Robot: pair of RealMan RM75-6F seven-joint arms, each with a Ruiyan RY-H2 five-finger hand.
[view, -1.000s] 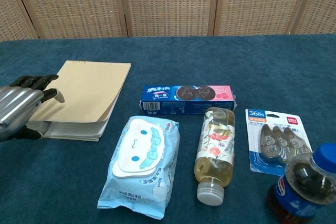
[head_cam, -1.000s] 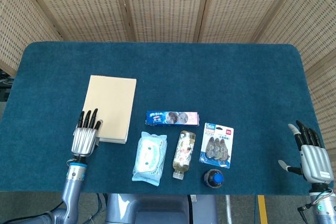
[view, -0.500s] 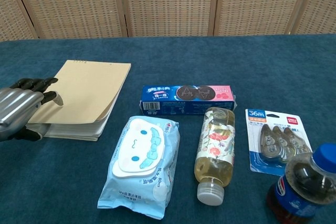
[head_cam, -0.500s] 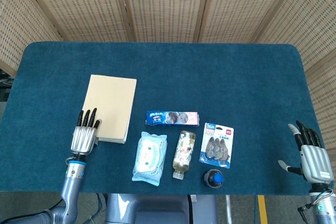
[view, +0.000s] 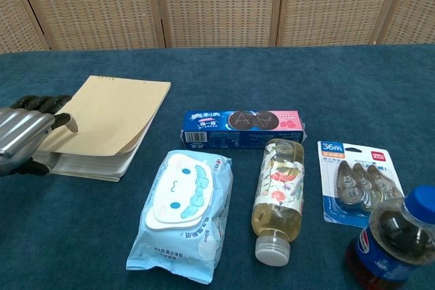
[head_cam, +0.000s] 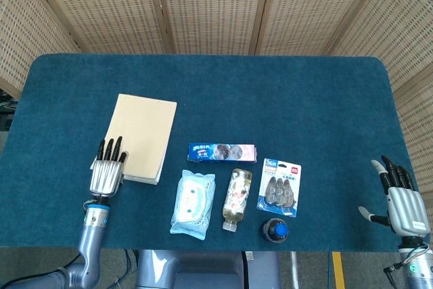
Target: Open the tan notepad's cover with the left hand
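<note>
Left hand (head_cam: 107, 170) flat, fingertips on tan notepad (head_cam: 143, 137) corner.

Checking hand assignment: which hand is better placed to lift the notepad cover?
Left. The left hand is already at the near left corner of the tan notepad, fingertips on its cover. The right hand sits open at the table's far right edge, with the snacks and bottles between it and the notepad.
</note>
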